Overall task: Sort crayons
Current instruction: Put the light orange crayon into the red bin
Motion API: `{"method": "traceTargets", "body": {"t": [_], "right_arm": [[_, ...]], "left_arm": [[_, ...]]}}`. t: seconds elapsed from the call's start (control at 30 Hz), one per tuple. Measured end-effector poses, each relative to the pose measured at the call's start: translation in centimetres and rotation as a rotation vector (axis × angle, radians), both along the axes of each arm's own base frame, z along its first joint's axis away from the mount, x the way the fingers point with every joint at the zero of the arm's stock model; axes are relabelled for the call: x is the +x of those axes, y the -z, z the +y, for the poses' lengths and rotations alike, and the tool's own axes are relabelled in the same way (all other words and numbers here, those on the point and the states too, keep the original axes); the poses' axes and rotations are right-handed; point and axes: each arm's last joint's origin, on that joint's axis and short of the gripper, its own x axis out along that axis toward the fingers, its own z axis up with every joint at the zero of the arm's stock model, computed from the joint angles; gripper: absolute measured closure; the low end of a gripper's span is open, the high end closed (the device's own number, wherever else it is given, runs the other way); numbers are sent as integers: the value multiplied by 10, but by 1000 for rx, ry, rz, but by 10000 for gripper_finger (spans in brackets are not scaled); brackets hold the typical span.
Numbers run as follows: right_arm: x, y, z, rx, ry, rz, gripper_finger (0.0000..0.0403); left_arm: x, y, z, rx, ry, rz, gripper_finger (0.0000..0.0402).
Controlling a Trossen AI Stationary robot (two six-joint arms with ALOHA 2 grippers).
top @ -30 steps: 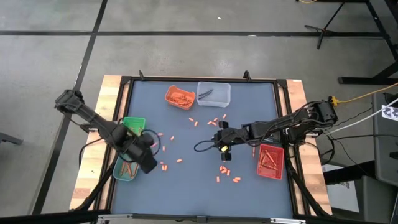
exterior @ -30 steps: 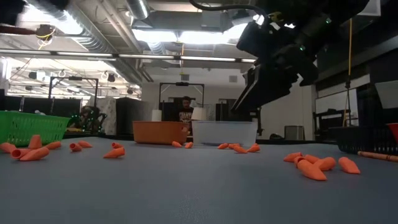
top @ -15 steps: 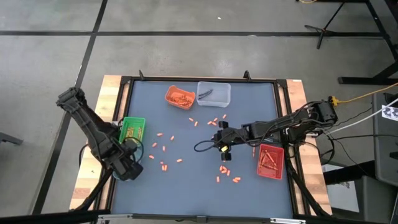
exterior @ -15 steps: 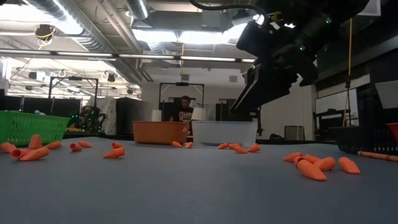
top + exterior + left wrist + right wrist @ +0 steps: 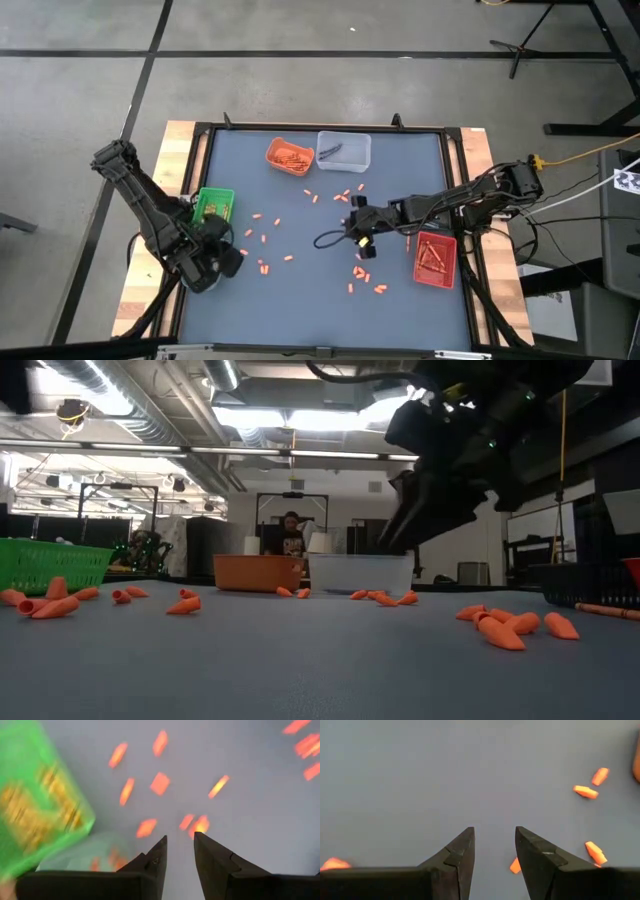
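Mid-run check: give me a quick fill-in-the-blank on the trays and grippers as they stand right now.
1. The tray near the right gripper is coloured ____.
2. The orange tray sits directly beside the ____ tray.
3. The right gripper's fingers stand ____, with nothing between them.
4. The left gripper hovers next to the ____ tray.

Missing words: red; clear; open; green

- The left hand (image 5: pixel 232 258) has stayed near the green tray (image 5: pixel 213 207), its fingers now parted.
- The right hand (image 5: pixel 352 222) has shifted slightly.
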Motion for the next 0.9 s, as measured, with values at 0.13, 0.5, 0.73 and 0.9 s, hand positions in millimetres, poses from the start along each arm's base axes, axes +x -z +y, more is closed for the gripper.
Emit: {"method": "traceTargets", "body": {"t": [0.13, 0.5, 0.73, 0.9], "right_arm": [[-3, 3, 1, 26, -66, 50, 262], [-18, 8, 2, 59, -108, 287, 262], [-27, -1, 0, 28, -122, 468, 262], [-43, 3, -2, 12, -115, 634, 262]], "left_arm": [[12, -6, 0, 180, 66, -216, 322], [42, -14, 22, 559, 233, -240, 323], [60, -15, 53, 660, 327, -79, 323], [62, -24, 74, 679, 372, -36, 323]]}}
